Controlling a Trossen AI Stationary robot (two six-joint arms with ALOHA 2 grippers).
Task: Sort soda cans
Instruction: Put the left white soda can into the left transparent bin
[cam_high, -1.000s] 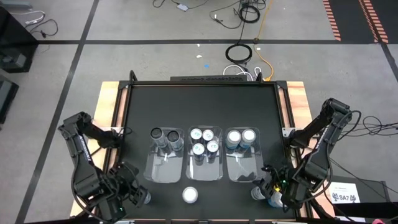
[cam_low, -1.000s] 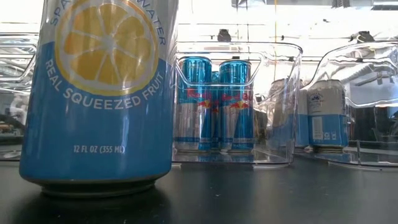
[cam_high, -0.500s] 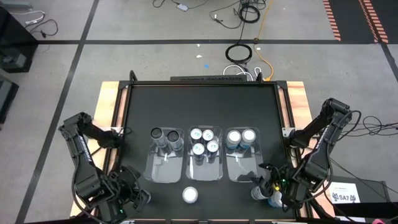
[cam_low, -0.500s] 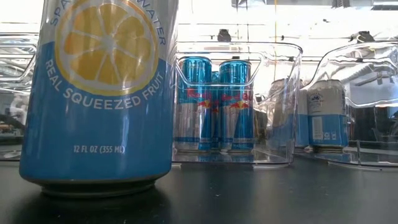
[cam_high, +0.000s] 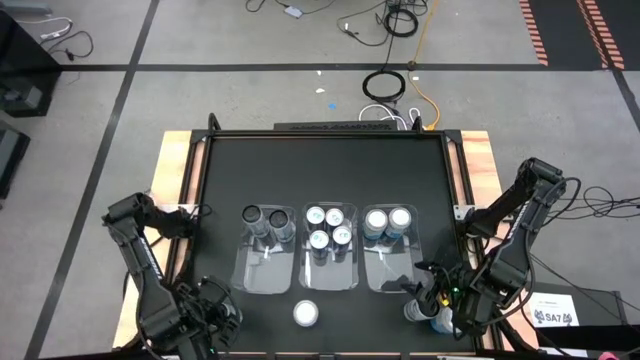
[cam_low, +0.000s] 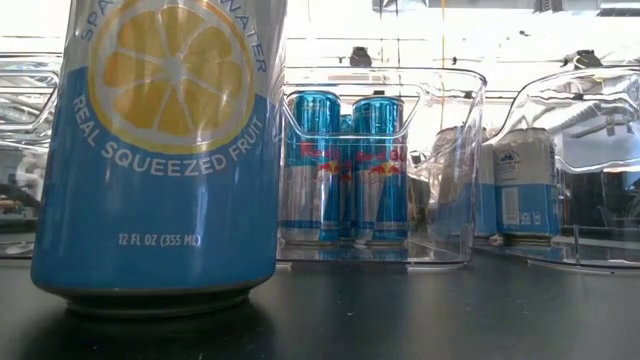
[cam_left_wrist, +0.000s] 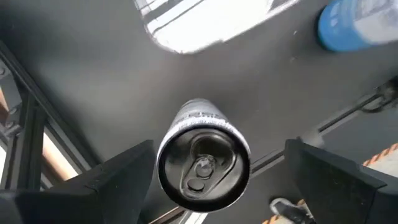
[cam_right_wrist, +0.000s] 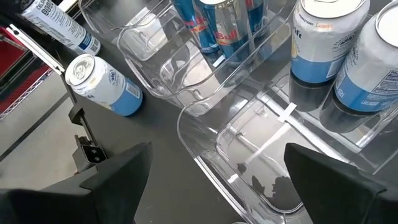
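Three clear bins stand in a row mid-table. The left bin holds two dark cans, the middle bin several blue-and-silver cans, and the right bin two silver-white cans. A loose lemon-labelled can stands upright near the front edge. Near the front left corner my left gripper points down, open, over an upright dark can; its fingers stand on either side of the can, apart from it. My right gripper hangs open near the right bin's front corner.
The loose can fills the low view's left. The table's metal frame rail runs close beside the dark can. Something pale and blue shows under my right arm; it is a can. Bare black tabletop lies behind the bins.
My left gripper has sunk toward the dark can and shifted a little toward the table's near edge, its arm folding lower. The right arm and the cans have kept still.
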